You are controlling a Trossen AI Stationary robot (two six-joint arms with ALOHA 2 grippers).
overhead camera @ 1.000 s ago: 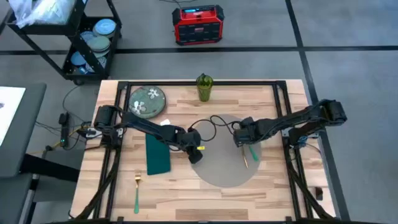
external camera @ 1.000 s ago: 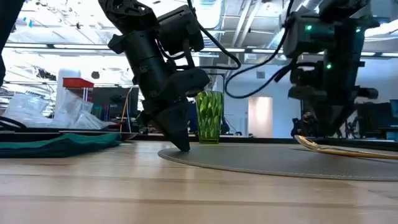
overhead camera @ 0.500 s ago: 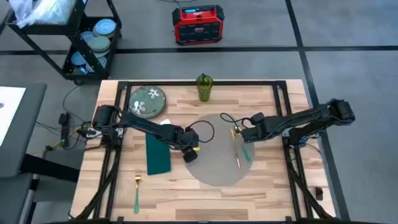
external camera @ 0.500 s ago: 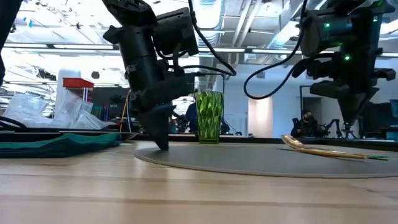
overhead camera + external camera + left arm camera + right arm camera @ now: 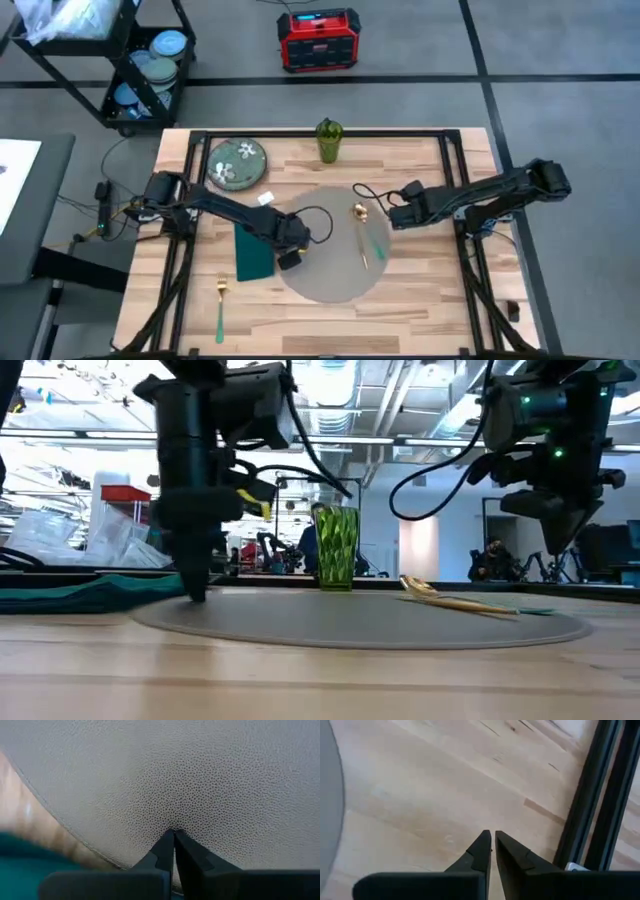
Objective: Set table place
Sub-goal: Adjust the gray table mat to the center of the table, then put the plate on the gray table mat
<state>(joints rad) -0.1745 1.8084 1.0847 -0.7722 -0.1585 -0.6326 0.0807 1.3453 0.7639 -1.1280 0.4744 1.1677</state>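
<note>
The left tool (image 5: 290, 259) pinches the grey placemat's (image 5: 330, 262) nine o'clock edge on the worktop (image 5: 420, 300), while the right tool (image 5: 392, 212), fingers together and empty, hovers off its three o'clock side.

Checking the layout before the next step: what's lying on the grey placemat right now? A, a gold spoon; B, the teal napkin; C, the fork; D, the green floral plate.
A: the gold spoon lies on the grey placemat, while the other three items sit on bare table.
</note>
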